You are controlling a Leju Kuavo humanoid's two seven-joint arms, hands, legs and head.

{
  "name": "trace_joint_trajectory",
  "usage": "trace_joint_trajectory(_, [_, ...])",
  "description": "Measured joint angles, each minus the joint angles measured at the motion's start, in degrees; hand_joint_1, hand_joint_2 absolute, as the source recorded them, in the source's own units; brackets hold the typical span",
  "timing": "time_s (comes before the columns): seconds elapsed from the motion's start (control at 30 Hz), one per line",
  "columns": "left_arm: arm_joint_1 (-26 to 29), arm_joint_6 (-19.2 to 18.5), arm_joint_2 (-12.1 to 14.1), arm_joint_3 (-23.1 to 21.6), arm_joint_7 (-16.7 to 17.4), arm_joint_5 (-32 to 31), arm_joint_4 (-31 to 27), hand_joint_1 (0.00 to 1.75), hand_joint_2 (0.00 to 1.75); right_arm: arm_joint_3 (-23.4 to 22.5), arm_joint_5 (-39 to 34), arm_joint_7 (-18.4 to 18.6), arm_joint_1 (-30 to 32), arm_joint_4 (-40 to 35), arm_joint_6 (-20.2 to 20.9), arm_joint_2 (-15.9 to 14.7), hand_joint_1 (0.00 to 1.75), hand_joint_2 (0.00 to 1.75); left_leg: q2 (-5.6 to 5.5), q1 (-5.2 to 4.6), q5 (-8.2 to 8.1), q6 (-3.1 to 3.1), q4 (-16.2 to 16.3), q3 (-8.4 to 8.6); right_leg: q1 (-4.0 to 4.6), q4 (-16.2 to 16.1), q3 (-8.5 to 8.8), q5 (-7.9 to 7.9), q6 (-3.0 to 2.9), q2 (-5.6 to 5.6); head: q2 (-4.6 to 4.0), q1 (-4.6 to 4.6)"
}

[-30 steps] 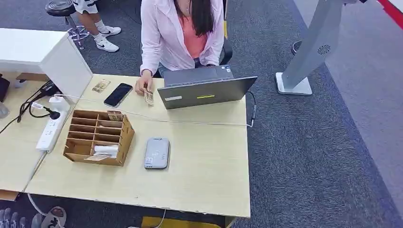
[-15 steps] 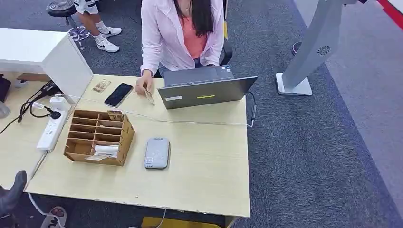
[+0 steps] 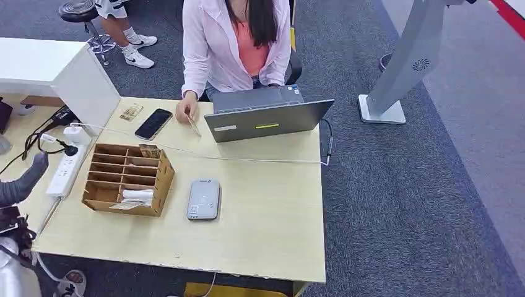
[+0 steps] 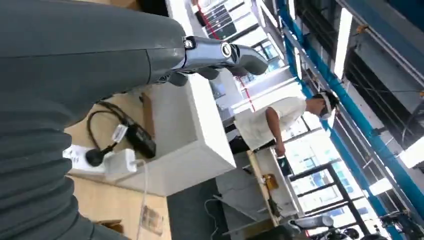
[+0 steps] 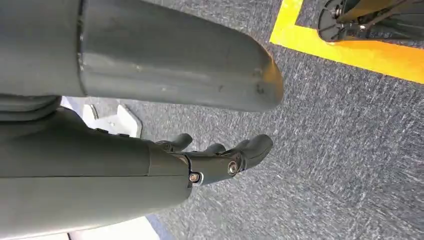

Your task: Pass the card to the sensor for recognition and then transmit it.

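A wooden card rack (image 3: 127,179) stands on the left half of the desk (image 3: 266,235). A patterned card (image 3: 149,150) sits in its back row and a white card (image 3: 137,195) lies in its front slot. The grey card sensor (image 3: 203,199) lies flat just right of the rack. My left hand (image 3: 28,179) is raised at the desk's left edge, beside the power strip and left of the rack. It holds nothing and its fingers (image 4: 220,52) are stretched out. My right hand (image 5: 220,160) hangs over the carpet, fingers apart and empty.
A person sits behind an open laptop (image 3: 266,117) at the far edge, pinching a card (image 3: 194,125) in one hand. A phone (image 3: 154,124) and another card (image 3: 131,112) lie near them. A power strip (image 3: 65,170) with cables and a white box (image 3: 86,83) stand on the left.
My left arm has risen into view at the left edge, from below the desk corner to beside the power strip. The person's hand has turned its card edge-on.
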Motion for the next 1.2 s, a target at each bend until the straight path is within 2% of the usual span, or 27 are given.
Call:
trace_joint_trajectory(0.1, [-3.6, 2.18, 1.25, -2.71, 1.55, -3.27, 1.68, 0.0, 1.75, 0.57, 0.96, 0.0, -0.11, 0.11, 0.59, 0.04, 0.0, 0.0, 0.0, 0.0, 0.02, 0.03, 0.0, 0.0, 0.0, 0.0, 0.0, 0.01, -0.01, 0.0, 0.0, 0.0])
trace_joint_trajectory(0.33, [-10.62, 4.32, 2.73, -8.12, 5.75, -10.99, 8.48, 0.0, 1.75, 1.31, 2.47, -0.17, -0.34, 0.3, 0.85, 0.09, 0.0, 0.0, 0.01, -0.01, 0.02, 0.03, 0.01, 0.0, 0.0, 0.0, -0.01, 0.04, 0.01, 0.01, 0.0, 0.0])
trace_joint_trajectory(1.2, [-33.99, 7.87, 3.7, -26.33, 23.12, -45.81, 40.22, 0.0, 1.75, 4.79, 7.67, -0.7, -0.8, 0.63, 1.75, 0.22, 0.0, 0.0, -0.01, 0.0, 0.06, 0.04, 0.01, -0.06, 0.0, 0.01, -0.01, 0.12, 0.05, 0.01, 0.0, 0.0])
